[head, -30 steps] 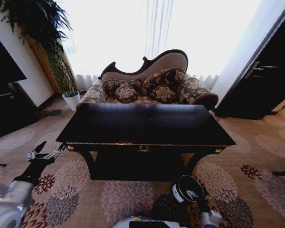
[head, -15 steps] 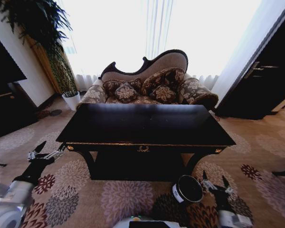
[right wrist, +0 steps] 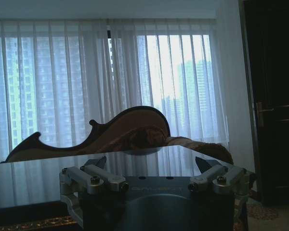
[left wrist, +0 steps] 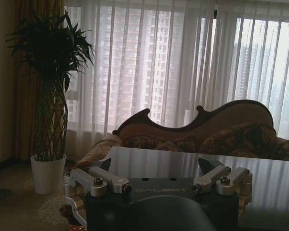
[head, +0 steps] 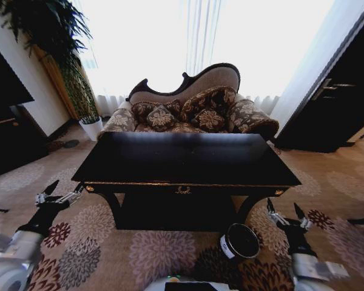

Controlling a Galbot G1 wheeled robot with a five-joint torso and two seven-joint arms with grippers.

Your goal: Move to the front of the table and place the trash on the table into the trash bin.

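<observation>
Both pairs of jaws stood wide apart and held nothing, as we saw from the head view and from each wrist view. Our right gripper (head: 286, 213) hovered at about the height of the tabletop, just off the front right leg of the table (head: 185, 159). The trash bin (head: 239, 242), a small black bucket with a white label, stood on the carpet near that gripper, on its inner side and slightly closer to our base, apart from the fingers. Our left gripper (head: 59, 193) hung beside the front left corner of the surface, at about the height of the gold edge trim, not touching it. Ahead of both grippers the glossy black top stretched away toward the sofa (head: 191, 106) by the curtained window. From the left wrist view, a potted plant (left wrist: 48, 96) in a white pot stood beyond the left gripper (left wrist: 154, 169), off the surface's far left end. We could make out no trash on the surface.
</observation>
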